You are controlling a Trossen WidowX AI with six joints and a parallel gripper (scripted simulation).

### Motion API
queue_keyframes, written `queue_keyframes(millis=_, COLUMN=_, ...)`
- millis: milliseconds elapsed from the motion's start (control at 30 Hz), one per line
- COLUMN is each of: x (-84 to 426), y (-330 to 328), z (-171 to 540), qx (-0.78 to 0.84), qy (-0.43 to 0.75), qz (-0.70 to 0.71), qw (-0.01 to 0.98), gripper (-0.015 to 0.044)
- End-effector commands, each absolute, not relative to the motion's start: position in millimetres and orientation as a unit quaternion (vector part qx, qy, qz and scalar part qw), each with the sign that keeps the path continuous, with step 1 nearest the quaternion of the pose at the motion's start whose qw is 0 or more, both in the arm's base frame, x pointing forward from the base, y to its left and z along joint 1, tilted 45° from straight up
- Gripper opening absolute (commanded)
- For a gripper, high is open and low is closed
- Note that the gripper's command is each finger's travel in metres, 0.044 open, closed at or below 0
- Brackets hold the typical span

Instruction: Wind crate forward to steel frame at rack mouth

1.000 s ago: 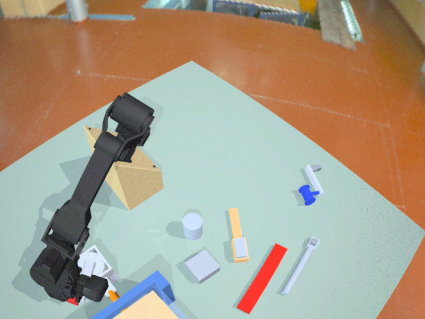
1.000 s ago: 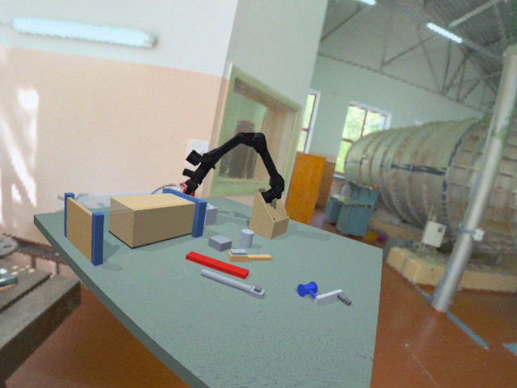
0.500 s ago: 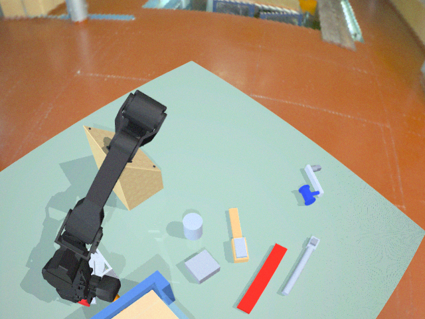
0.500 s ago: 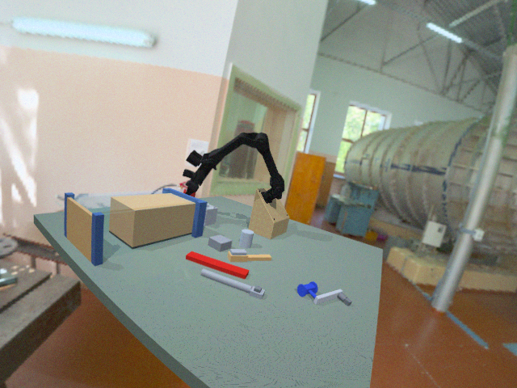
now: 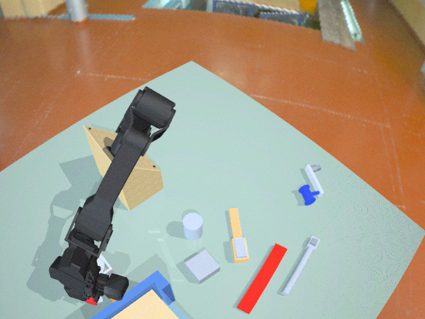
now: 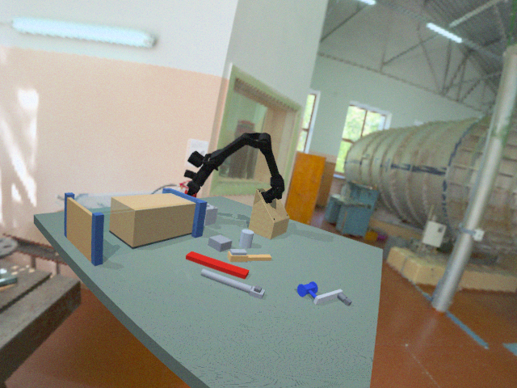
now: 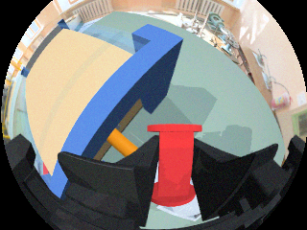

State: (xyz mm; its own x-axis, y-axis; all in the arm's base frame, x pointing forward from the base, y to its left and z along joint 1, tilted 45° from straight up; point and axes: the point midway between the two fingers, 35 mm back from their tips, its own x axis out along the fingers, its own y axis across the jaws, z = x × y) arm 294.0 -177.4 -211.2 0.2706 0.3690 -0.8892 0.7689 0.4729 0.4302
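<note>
We grip the red plastic-looking flanged spool knob (image 5: 91,301) (image 6: 194,196) (image 7: 176,158), gripper (image 5: 89,296) (image 6: 191,191) (image 7: 171,140) partly closed | long axis lengthwise between fingers, flange up the wrist view | near blue upright frame (image 5: 128,296) (image 6: 203,219) (image 7: 103,115)
</note>
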Motion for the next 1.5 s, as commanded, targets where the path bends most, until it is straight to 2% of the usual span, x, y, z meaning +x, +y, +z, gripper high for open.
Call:
queue_keyframes(millis=0, x=296, y=-162, z=-201, qx=0.497, qy=0.586, qz=-0.146, qw=0.624, gripper=0.0)
queue_keyframes(millis=567, x=298, y=-155, z=-191, qx=0.49, qy=0.583, qz=-0.152, qw=0.629, gripper=0.0)
queue_keyframes(millis=1133, x=298, y=-155, z=-191, qx=0.49, qy=0.584, qz=-0.152, qw=0.629, gripper=0.044)
queue_keyframes(millis=1267, x=298, y=-157, z=-189, qx=0.49, qy=0.584, qz=-0.152, qw=0.629, gripper=0.044)
queue_keyframes(millis=1467, x=298, y=-197, z=-150, qx=0.488, qy=0.585, qz=-0.155, qw=0.629, gripper=0.044)
